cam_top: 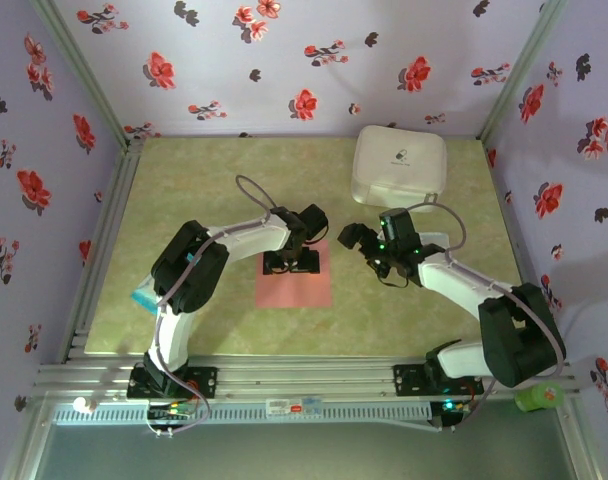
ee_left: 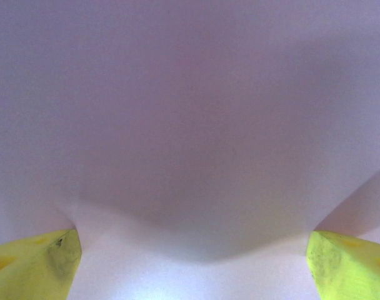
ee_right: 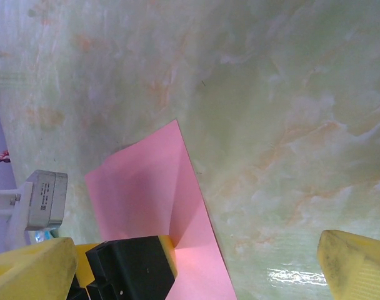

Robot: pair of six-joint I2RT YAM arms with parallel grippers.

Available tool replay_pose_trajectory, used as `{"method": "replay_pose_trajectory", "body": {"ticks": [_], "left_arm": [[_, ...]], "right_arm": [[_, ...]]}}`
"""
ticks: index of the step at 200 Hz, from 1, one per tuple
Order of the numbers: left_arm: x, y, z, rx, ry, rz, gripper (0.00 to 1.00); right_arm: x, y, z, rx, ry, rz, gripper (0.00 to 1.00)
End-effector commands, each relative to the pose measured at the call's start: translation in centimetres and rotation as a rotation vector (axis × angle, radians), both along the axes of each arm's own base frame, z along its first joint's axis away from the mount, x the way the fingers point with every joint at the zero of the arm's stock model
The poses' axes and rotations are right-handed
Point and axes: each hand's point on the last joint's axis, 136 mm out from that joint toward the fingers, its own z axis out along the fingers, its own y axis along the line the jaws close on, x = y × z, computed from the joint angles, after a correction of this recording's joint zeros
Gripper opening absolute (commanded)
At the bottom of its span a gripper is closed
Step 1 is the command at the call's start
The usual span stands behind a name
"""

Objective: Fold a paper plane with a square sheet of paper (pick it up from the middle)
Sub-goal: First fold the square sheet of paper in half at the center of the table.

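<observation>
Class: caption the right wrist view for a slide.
Open right pincer hovers near the square sheet of paper on the table.

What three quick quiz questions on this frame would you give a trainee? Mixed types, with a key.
1. True or false: the square sheet of paper lies on the table, apart from the white case.
2. Which gripper is down on the middle of the sheet? A) left gripper B) right gripper C) both
3. Fill in: the jaws of the right gripper, beside the sheet, are ____.
Key: 1 true; 2 A; 3 open.
</observation>
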Motion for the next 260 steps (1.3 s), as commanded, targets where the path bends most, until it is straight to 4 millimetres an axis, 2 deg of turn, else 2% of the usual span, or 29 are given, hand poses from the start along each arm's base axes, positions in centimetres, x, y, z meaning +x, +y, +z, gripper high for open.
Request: {"method": "replay_pose_trajectory", "body": {"ticks": [1,30,84,141,192,222,243,260], "left_arm": [[-1.6,0.8,-3.5,0.047,0.074,-0.002,0.91],[-1.3,0.3,-3.2,0.032,0.060,-0.017,0.87],[-0.2,-0.8,-1.8,-0.028,0.000,-0.025,0.62],[1.4,-2.6,1.5,-0.174,-0.147,-0.060,0.41],[1.7,-3.4,3.1,-0.226,-0.181,-0.080,0.32],[1.8,-4.5,5.1,-0.304,-0.208,-0.085,0.31],[1.9,-5.8,7.3,-0.412,-0.221,-0.098,0.33],[1.6,-7.8,9.4,-0.582,-0.198,-0.116,0.36]], "right_arm": [[0.5,-0.3,0.1,-0.017,0.002,-0.017,0.99],[0.6,-0.3,0.3,-0.016,0.000,-0.018,0.99],[0.8,-0.7,1.5,-0.031,-0.048,-0.029,0.99],[0.8,-1.4,2.0,-0.047,-0.071,-0.056,0.99],[0.8,-1.8,2.6,-0.049,-0.101,-0.072,0.99],[0.6,-2.7,2.6,-0.072,-0.103,-0.109,0.99],[0.5,-3.9,2.6,-0.104,-0.102,-0.171,0.99],[0.2,-6.5,2.1,-0.172,-0.085,-0.296,0.99]]}}
